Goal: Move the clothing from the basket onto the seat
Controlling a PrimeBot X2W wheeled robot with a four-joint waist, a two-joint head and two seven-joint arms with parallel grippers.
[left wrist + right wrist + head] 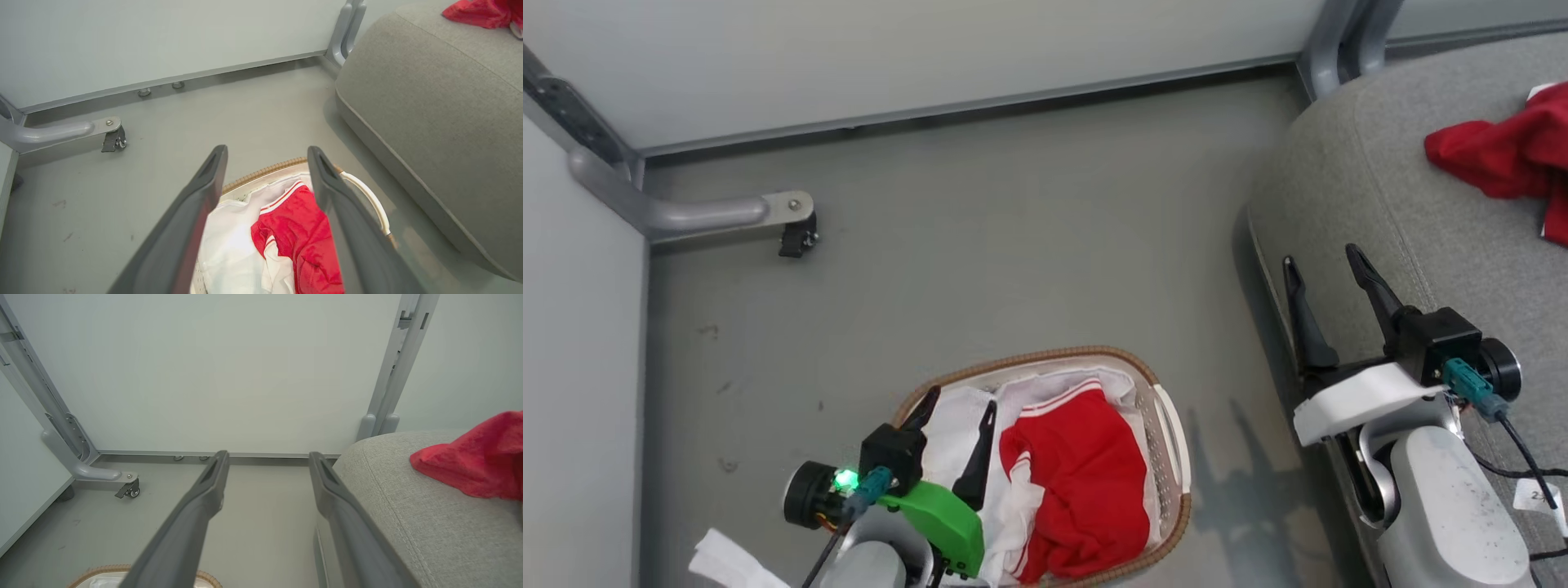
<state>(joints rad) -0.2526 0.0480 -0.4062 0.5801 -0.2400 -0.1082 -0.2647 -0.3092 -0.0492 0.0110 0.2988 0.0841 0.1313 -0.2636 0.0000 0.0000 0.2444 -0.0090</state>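
Overhead, in the head view, the left gripper (961, 400) hung spread wide and empty over the left part of the basket (1054, 357). There a red garment (1086, 482) with striped white trim lay on the white liner (952, 441). The right gripper (1321, 256), likewise wide and empty, sat at the sofa (1388, 180) edge, and a second red garment (1503, 155) lay further along the cushion.

The left wrist view framed the red garment (302, 228) between its parted fingers.

The right wrist view looked along parted fingers at the floor (265, 522) and wall panel (229, 375), with the second red garment (478, 465) on the sofa at right.
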